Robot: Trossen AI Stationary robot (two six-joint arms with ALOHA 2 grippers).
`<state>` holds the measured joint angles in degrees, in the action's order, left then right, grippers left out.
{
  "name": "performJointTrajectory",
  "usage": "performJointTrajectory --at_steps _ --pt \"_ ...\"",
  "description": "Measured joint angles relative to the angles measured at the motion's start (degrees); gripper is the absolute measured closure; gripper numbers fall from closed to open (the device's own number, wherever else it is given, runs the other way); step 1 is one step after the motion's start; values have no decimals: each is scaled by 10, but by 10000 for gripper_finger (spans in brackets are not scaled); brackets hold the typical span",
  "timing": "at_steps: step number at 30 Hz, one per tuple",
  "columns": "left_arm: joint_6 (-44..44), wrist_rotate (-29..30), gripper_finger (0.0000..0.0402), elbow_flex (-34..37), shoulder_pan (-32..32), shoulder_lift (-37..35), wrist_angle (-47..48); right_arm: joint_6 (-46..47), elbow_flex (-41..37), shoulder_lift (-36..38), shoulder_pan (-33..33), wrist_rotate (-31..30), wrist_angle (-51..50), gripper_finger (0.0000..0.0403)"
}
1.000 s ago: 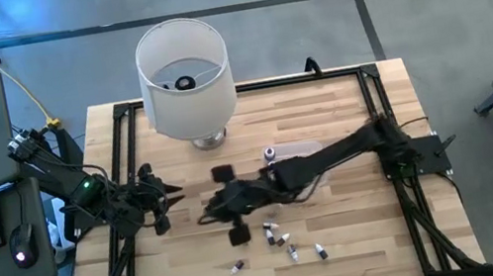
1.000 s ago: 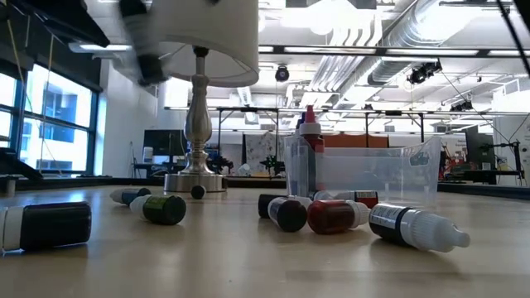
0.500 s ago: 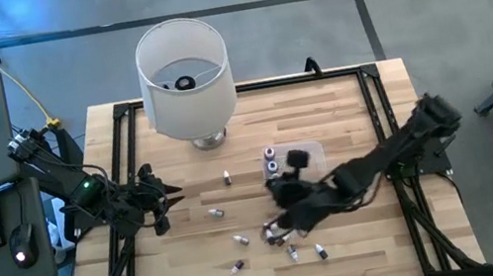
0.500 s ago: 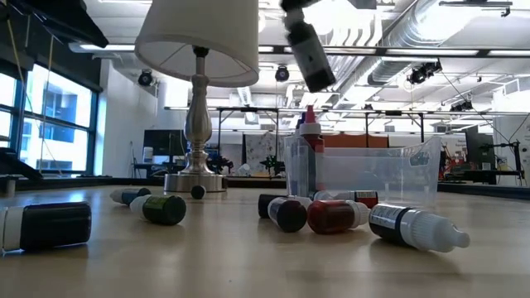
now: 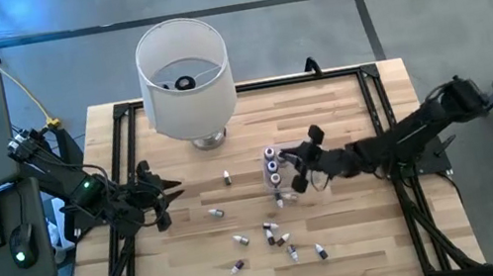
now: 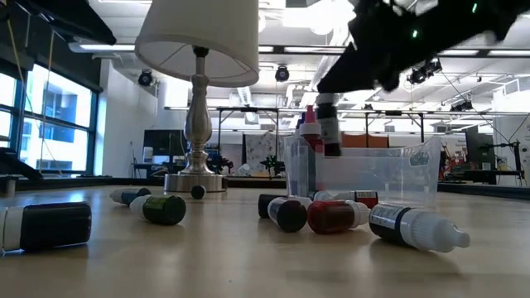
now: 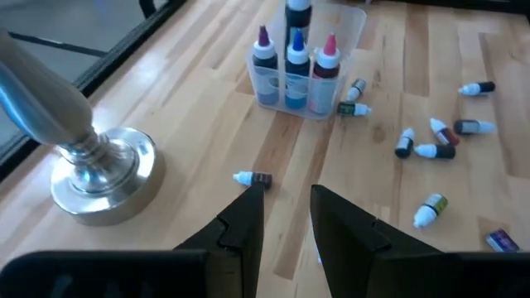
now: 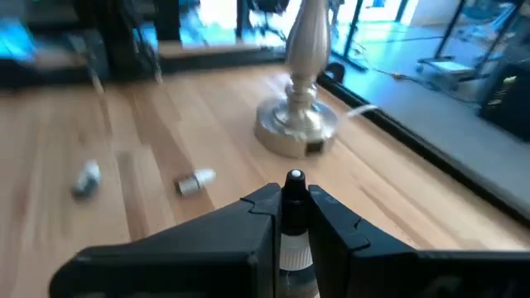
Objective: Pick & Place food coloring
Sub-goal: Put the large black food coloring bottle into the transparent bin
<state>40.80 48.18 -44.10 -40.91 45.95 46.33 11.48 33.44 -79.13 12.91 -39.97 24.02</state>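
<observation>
Grip status: my right gripper [image 5: 298, 171] is clamped on one small food coloring bottle with a white tip and dark collar [image 8: 293, 217], the bottle pinched between both dark fingers [image 8: 252, 222]. In the right wrist view the bottle's long axis runs along the fingers, and its white tip projects past them toward the lamp base. In the low view the held bottle [image 6: 329, 132] hangs roughly upright, a little tilted.

Position: the gripper is above the clear plastic rectangular tub [image 5: 296, 165], at the tub's left part. The tub sits right of table centre on the light wooden table [image 5: 362, 229]. Bottles with dark, blue and red caps [image 7: 287, 60] stand upright in the tub's left end, tips up.

Loose bottles: a cluster lies on its side on the near part of the table [image 5: 283, 237], just nearer than the tub. In the low view these bottles [image 6: 331, 215] lie on their sides; one white-capped bottle [image 6: 416, 227] points right. Three more single bottles lie to the left, between tub and left arm; one [image 5: 227, 176] lies near the silver lamp base [image 5: 209, 140].

The white drum lampshade [image 5: 184, 76] stands at the far left of the table.

My left gripper [image 5: 162, 194] waits at the left edge, fingers [image 7: 346, 228] set narrowly apart, holding nothing.
</observation>
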Motion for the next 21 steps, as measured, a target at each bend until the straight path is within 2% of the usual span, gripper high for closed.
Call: performJointTrajectory --at_steps 2,7,11,17,21 --pt "0 8 302 0 0 0 0 -5 -39 -11 -29 37 86 370" --pt "0 16 302 0 0 0 1 -12 -81 -38 -73 96 177 370" --pt "0 20 302 0 0 0 0 -16 -75 -74 -88 118 172 370" --pt "0 23 302 0 0 0 1 -27 -54 -109 -101 108 180 368" --pt "0 23 302 0 0 0 1 -28 -51 -111 -111 116 177 324"
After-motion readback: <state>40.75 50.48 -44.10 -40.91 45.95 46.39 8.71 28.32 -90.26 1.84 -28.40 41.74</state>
